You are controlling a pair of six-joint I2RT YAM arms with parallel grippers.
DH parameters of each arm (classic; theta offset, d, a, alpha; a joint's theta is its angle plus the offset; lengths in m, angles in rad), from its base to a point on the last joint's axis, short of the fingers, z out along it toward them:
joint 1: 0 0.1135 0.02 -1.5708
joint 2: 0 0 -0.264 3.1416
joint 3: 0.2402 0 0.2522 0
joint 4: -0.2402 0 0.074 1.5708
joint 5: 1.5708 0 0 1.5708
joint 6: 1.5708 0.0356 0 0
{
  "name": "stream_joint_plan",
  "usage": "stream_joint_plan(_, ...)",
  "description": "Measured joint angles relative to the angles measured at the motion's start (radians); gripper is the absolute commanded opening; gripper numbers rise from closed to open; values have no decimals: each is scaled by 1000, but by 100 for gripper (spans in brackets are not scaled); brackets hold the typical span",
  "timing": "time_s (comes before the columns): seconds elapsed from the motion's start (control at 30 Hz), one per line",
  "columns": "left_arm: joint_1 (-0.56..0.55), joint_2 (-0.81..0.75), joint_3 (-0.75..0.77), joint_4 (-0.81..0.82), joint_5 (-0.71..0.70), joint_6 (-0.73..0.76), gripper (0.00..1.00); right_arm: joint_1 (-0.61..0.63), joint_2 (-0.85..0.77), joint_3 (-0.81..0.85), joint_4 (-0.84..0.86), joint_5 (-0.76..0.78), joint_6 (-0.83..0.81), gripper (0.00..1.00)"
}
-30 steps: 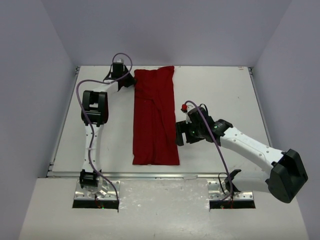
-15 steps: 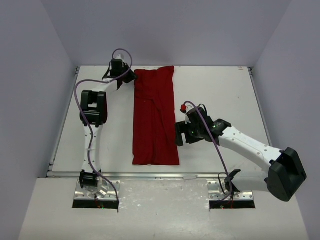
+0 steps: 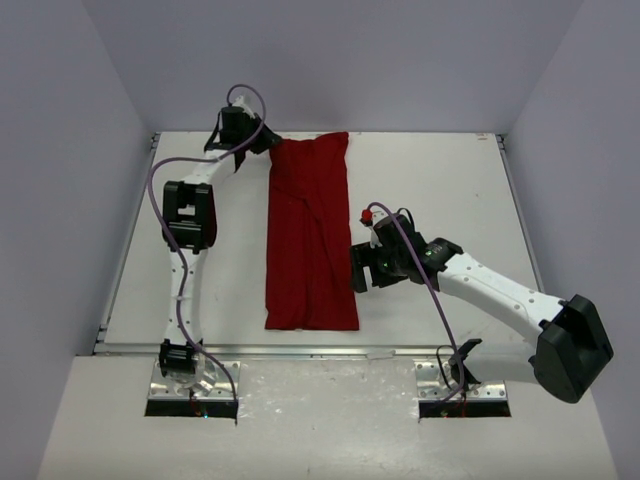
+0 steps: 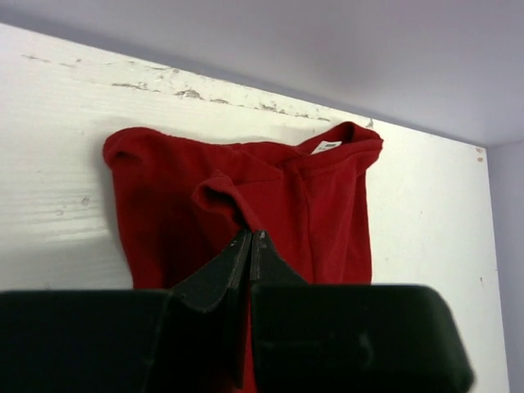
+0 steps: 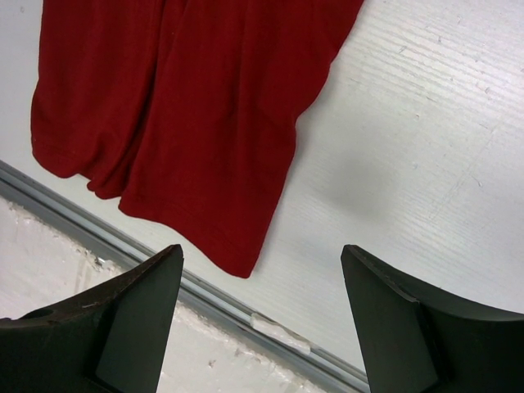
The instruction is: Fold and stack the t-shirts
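The deep-red t-shirt (image 3: 310, 235) lies on the white table as a long narrow strip, running from the far edge toward the near edge. My left gripper (image 3: 267, 144) is at the shirt's far left corner. In the left wrist view the left gripper (image 4: 250, 237) is shut, and a raised pinch of the shirt (image 4: 327, 196) sits at its tips. My right gripper (image 3: 357, 268) hovers just right of the shirt's lower right edge. In the right wrist view the right gripper (image 5: 262, 250) is wide open and empty, above the shirt's near right corner (image 5: 188, 106).
The table's far edge and back wall (image 4: 327, 49) are close behind the left gripper. A metal rail (image 5: 270, 315) runs along the table's near edge, just below the shirt's hem. White table surface (image 3: 450, 190) lies to the right of the shirt.
My left gripper has shifted toward the far edge at the shirt's far left corner. The right arm and the rest of the shirt have barely moved.
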Motion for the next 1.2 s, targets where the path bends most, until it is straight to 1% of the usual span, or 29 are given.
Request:
stream_joint_plan(0.1, 0, 30, 31, 14, 38, -6, 1, 0, 0, 0, 0, 0, -2, 79)
stream_joint_plan(0.27, 0, 89, 66, -5, 44, -14, 8, 0, 5, 0, 1, 0, -2, 79)
stream_joint_plan(0.33, 0, 112, 72, -23, 30, -11, 27, 0, 6, 0, 1, 0, -2, 79)
stream_joint_plan(0.4, 0, 129, 72, -48, 13, -11, 43, 0, 6, 0, 1, 0, -2, 79)
stream_joint_plan(0.43, 0, 135, 72, -47, 9, -20, 46, 0, 6, 0, 1, 0, -2, 79)
stream_joint_plan(0.47, 0, 135, 82, -49, 14, -19, 53, 0, 6, 0, 1, 0, -2, 79)
stream_joint_plan(0.5, 0, 135, 91, -53, 5, -16, 63, 0, 6, 0, 2, 0, -2, 79)
stream_joint_plan(0.57, 0, 132, 99, -55, -3, -14, 73, 0, 8, 0, 4, 0, -2, 79)
stream_joint_plan(0.6, 0, 127, 99, -56, -5, -16, 82, 0, 10, 0, 5, 0, -2, 79)
stream_joint_plan(0.63, 0, 119, 97, -61, -9, -11, 87, 0, 13, 0, 8, 0, -2, 79)
stream_joint_plan(0.7, -1, 93, 80, -76, -20, -12, 92, 0, 23, 0, 9, 0, -2, 79)
stream_joint_plan(0.83, -1, 8, 42, -91, -43, -9, 97, 0, 47, 1, 20, 0, -2, 79)
stream_joint_plan(0.87, -1, -21, 28, -94, -56, -9, 97, 0, 54, 2, 25, 5, -2, 79)
stream_joint_plan(0.93, -8, -85, -3, -104, -80, -4, 92, -1, 72, 4, 40, 12, -2, 76)
stream_joint_plan(0.97, -12, -122, -27, -107, -100, 1, 73, -6, 81, 5, 48, 12, -3, 74)
stream_joint_plan(1.0, -17, -158, -51, -113, -117, -2, 61, -15, 93, 7, 60, 8, -3, 66)
stream_joint_plan(1.03, -26, -197, -82, -115, -135, 6, 53, -34, 111, 12, 74, 1, -1, 62)
stream_joint_plan(1.07, -37, -222, -103, -118, -153, 8, 30, -56, 127, 16, 90, -5, -3, 56)
stream_joint_plan(1.1, -53, -241, -118, -122, -177, 9, 18, -84, 144, 19, 109, -25, 0, 43)
stream_joint_plan(1.13, -72, -247, -119, -129, -195, 18, 8, -112, 158, 20, 129, -39, 3, 38)
stream_joint_plan(1.17, -92, -243, -111, -129, -207, 24, 0, -137, 170, 20, 147, -55, 8, 35)
stream_joint_plan(1.2, -113, -226, -89, -145, -215, 32, 0, -157, 177, 19, 160, -68, 16, 34)
